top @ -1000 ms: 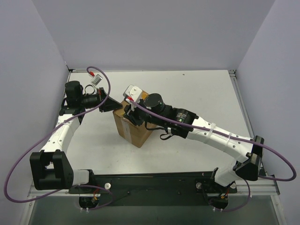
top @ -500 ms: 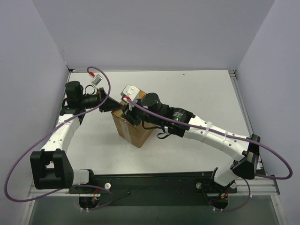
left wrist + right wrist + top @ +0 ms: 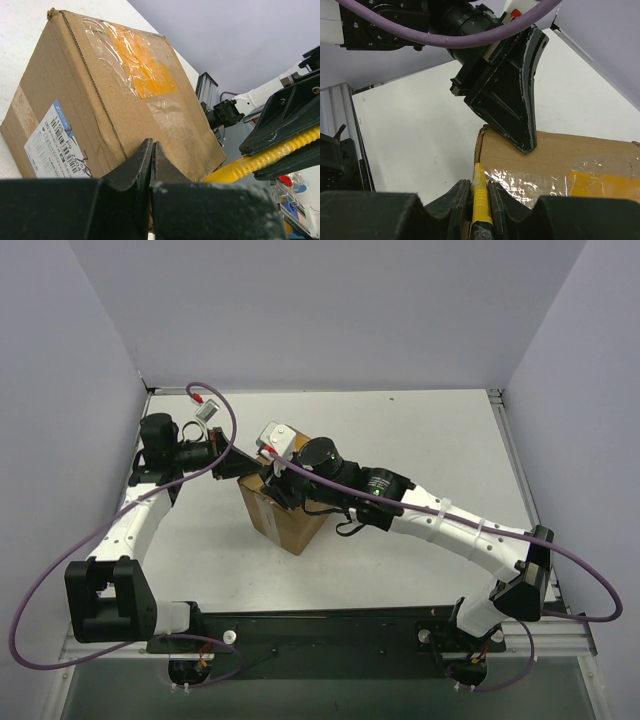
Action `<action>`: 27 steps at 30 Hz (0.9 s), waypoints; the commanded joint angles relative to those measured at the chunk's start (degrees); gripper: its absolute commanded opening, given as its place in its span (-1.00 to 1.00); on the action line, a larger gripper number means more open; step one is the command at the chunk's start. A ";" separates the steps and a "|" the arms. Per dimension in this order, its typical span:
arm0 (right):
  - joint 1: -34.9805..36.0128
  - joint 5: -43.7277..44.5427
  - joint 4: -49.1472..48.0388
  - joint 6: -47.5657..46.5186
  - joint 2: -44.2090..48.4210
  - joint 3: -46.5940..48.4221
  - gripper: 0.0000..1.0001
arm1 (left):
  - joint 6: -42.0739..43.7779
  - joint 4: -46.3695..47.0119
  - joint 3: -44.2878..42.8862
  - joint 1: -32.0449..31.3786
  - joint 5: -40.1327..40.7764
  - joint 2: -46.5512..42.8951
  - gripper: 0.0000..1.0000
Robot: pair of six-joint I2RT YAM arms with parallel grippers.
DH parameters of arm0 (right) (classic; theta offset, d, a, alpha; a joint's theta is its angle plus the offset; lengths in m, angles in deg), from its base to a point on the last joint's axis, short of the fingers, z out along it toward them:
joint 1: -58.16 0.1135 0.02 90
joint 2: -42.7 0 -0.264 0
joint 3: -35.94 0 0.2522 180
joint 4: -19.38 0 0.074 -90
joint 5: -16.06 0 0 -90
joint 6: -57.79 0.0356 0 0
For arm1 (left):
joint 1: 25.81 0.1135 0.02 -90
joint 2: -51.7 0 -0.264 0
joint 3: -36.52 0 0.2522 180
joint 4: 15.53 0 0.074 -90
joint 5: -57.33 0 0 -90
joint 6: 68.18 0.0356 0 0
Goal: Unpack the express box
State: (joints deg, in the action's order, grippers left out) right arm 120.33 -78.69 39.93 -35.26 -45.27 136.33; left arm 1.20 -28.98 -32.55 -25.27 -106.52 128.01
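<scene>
The express box [image 3: 283, 520] is a brown cardboard carton standing in the middle of the table. Clear tape over an orange patch [image 3: 135, 65] covers its top, and a white label [image 3: 50, 145] is on one side. My left gripper [image 3: 240, 462] is shut with nothing between its fingertips [image 3: 151, 144], which press on the box's near-left top corner [image 3: 520, 140]. My right gripper [image 3: 479, 182] is shut on a yellow utility knife [image 3: 480, 195]. The knife's tip sits at the box's top edge, beside the tape [image 3: 530, 182]. It also shows in the left wrist view as the knife [image 3: 260, 157].
The white table [image 3: 430, 440] is enclosed by grey walls behind and on both sides. An aluminium rail [image 3: 340, 110] runs along its left edge. Purple cables [image 3: 225, 415] loop above both arms.
My right arm has slid slightly to the left along the box top with the knife. The left arm has stayed in place.
</scene>
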 commanded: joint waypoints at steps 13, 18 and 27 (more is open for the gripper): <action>-1.35 0.80 11.14 0.41 6.49 -1.46 -1.00 | 5.42 -5.33 -2.08 0.08 3.27 4.02 -1.00; -1.79 0.27 13.86 0.94 8.07 -1.73 -1.00 | 8.14 -8.58 -3.31 0.17 3.88 5.07 -1.00; -7.48 0.45 12.90 -1.51 8.51 14.68 -1.00 | -7.57 11.78 -3.49 -0.10 0.81 3.14 -0.96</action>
State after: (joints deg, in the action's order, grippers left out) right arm 117.40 -79.18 55.40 -33.97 -38.43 139.24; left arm 1.17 -29.61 -36.03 -25.38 -107.28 131.12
